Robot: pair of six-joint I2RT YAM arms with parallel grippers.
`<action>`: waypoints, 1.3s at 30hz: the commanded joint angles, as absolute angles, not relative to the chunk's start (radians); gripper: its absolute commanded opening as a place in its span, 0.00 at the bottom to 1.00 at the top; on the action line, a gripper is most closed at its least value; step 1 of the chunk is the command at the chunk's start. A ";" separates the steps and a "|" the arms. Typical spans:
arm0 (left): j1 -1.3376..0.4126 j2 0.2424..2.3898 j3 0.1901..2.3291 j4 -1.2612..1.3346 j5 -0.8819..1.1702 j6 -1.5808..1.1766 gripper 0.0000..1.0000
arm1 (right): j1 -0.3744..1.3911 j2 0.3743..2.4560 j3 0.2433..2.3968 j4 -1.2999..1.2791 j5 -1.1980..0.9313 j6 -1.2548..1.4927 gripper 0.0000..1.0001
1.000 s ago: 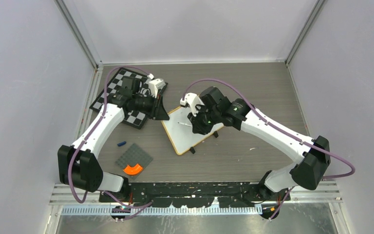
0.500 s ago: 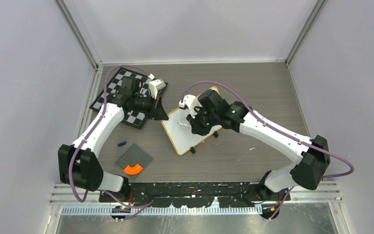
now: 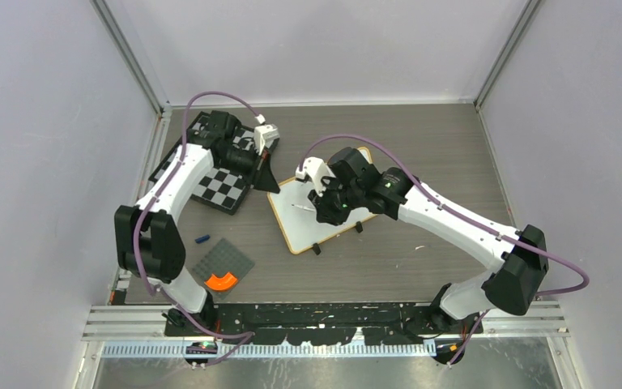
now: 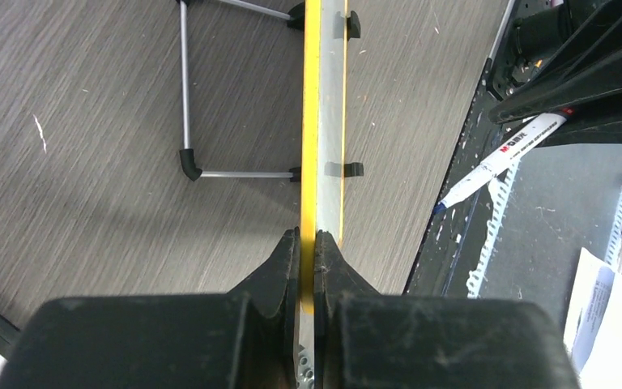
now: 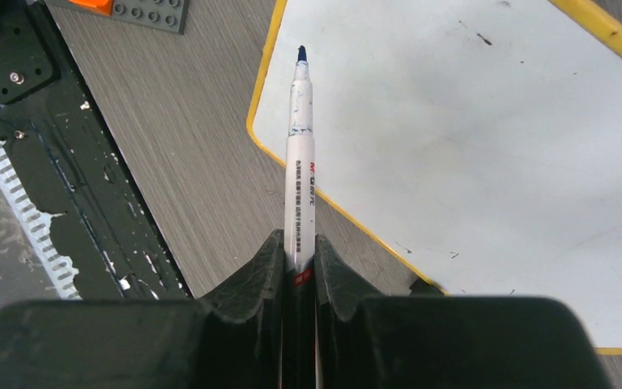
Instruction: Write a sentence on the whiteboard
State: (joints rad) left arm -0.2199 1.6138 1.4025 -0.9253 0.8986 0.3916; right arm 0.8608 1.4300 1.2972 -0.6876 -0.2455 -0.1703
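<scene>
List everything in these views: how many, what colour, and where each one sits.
whiteboard: one, white with a yellowish frame, middle of the table, one edge clamped by the left gripper
marker: one, white barrel with a dark blue tip, held over the whiteboard's corner
chessboard: one, black and white, far left, partly under the left arm
studded plate: one, grey, near left
curved brick: one, orange, at the studded plate's near edge
small blue piece: one, blue, on the table just off the far left side of the studded plate, too small to identify
table: one, grey-brown wood grain
left gripper: one, black, shut on the whiteboard
right gripper: one, black, shut on the marker
</scene>
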 commanded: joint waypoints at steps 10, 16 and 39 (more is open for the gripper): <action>-0.327 1.705 1.452 -1.070 0.903 0.533 0.00 | 0.874 1.400 1.344 -0.730 -0.221 -0.199 0.00; -0.334 1.672 1.422 -1.016 0.871 0.418 0.00 | 0.874 1.352 1.303 -0.766 -0.197 -0.198 0.00; -0.291 1.470 1.296 -0.755 0.808 0.140 0.26 | 0.904 1.467 1.435 -0.772 -0.125 -0.146 0.00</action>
State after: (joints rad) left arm -0.2939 1.4849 1.3102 -0.8040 0.7856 0.1627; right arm 0.8955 1.4563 1.3659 -0.7937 -0.1493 -0.1619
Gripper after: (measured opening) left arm 0.245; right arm 0.198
